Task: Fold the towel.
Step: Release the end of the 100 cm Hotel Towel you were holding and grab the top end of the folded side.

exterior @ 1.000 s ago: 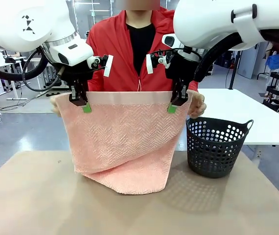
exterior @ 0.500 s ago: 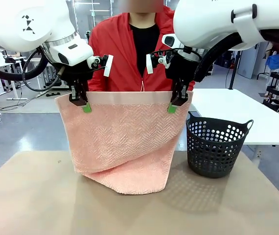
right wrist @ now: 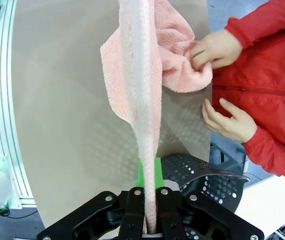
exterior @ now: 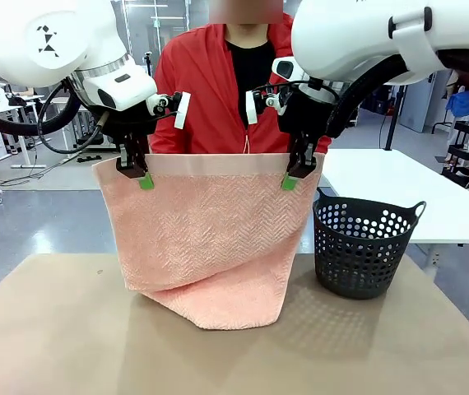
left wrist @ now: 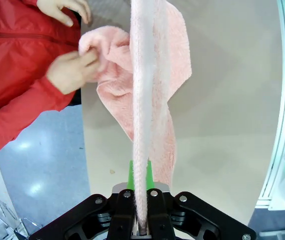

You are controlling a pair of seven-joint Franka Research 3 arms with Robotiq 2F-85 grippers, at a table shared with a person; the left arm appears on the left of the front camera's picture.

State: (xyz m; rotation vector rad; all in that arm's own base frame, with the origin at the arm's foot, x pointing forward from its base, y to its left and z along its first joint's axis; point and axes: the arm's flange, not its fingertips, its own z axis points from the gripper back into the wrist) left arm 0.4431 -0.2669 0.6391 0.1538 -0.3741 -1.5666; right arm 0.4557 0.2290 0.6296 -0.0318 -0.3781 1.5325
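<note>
- Right, front view: my left claw (exterior: 146, 179) is pinched shut on one top corner of the towel (exterior: 210, 239), and my right claw (exterior: 290, 179) is pinched shut on the other. The smooth band runs taut between the two claws. The rest hangs below them, with a low corner bunched in the person's hand behind the cloth. A basket (exterior: 366, 247) stands on the table below the right claw and outboard of it, apart from the cloth. A person (exterior: 206, 90) stands just behind both claws.
- Left wrist view: the left claw (left wrist: 140, 172) has its green pads tight on the towel (left wrist: 152, 65), whose edge runs straight out from the fingertips. Far ahead of the claw, a hand (left wrist: 72, 72) pinches a bunched low corner.
- Right wrist view: the right claw (right wrist: 148, 172) grips the towel (right wrist: 142, 75) the same way. Far ahead and off to one side, a hand (right wrist: 215, 49) holds a low corner. The basket (right wrist: 202, 180) sits close beside the fingers.
</note>
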